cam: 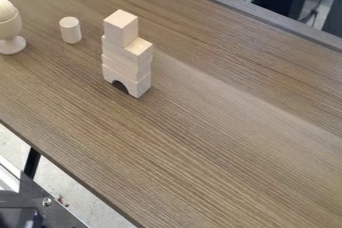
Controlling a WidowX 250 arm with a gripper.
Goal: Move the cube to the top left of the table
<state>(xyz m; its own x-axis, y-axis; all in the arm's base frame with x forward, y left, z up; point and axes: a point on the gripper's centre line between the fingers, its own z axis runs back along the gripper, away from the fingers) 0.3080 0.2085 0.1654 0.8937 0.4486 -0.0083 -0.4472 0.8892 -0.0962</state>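
Cube up top, crowning the wooden block stack in the upper left of the view!
From the left: a rounded wooden piece on a flared foot, then an upright wooden cylinder, then the stack, standing on its arch block, all on the wood-grain table. And the cube? Level, about equally long every way, one upright edge towards the camera, perched at the stack's upper-left end. Claw open or closed, and where the cube lies from it: I can't tell!
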